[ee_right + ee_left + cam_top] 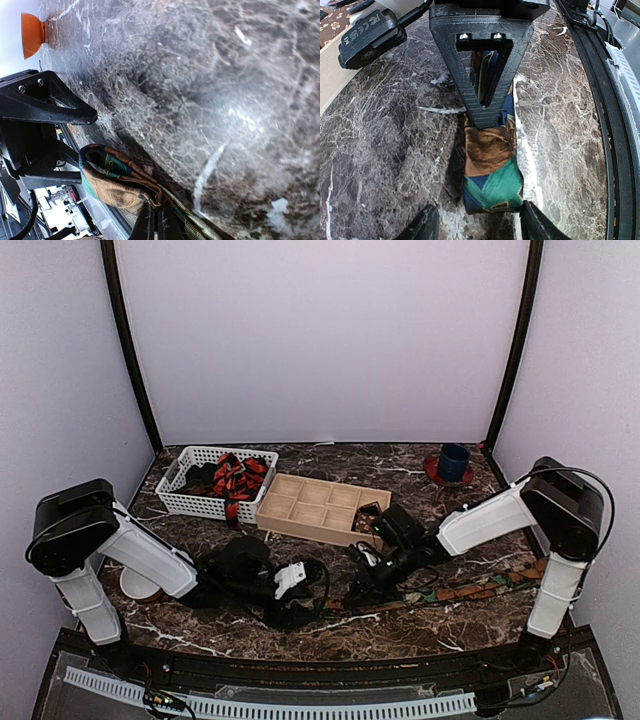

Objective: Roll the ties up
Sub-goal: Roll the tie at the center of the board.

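**Far left, rear.** A white basket (188, 502) holds the spare ties (238, 478), red-and-black striped among darker ones, in a loose heap.

**Left of centre.** My left pincer (477, 214) hangs low over the counter (385, 150). Its jaws are parted wider than the cloth and stand to either side of the near end of the patterned tie (490, 182). One finger looks to brush the cloth's edge and the other is apart from it, so nothing is gripped. That end, brown-orange with green and navy patches, is doubled back on itself into a soft first fold.

**Centre.** My right pincer (156, 220) is closed. A pleat of the tie appears nipped at its tips just behind the fold, though I cannot be sure it is pinched and not merely pressed down.

**Right.** The rest of the tie runs flat along the counter toward the right arm's base.

**Handling, as I judge it.** The cloth is light, limp and smooth-faced, with no stiffness of its own. It will likely slide on the polished marble, and a loose turn may spring open. I would take hold across the full width of the folded end, on the thick doubled layers and not on a single edge. The trailing length should be pinned so each turn lies tight.
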You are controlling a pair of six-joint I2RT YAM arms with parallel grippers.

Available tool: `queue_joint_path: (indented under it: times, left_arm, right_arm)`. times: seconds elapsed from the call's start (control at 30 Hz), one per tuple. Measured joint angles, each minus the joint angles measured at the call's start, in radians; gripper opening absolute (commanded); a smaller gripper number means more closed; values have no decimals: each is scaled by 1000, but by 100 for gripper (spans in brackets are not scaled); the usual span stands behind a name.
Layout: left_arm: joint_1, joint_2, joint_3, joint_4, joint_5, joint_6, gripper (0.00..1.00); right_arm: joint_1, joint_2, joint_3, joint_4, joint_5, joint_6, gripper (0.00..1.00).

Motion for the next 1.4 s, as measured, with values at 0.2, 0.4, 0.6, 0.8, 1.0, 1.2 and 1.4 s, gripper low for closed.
queue_joint_path:
  times: [0.2, 0.4, 0.6, 0.8, 1.0, 1.2, 1.4]
  left_arm:
    - [0, 39, 31, 6, 41, -1, 63]
    - [-5, 54, 37, 20, 60, -8, 71]
    - [-51, 147, 116, 57, -2, 7, 56]
    - [-62, 172, 109, 126, -108, 21, 35]
    - [-61, 163, 77, 161, -131, 23, 39]
    - [-58, 102, 17, 148, -138, 16, 65]
    - [-36, 51, -30, 113, -71, 5, 63]
  right_arm:
    - [2, -27, -8, -20, 21, 0, 0]
    - [2, -40, 3, -42, 37, 2, 0]
    - [3, -40, 10, -45, 35, 3, 0]
    - [3, -46, 21, -71, 35, 2, 0]
    - [4, -52, 37, -84, 35, -1, 0]
    - [7, -2, 43, -80, 34, -18, 0]
    - [8, -2, 35, -64, 29, -27, 0]
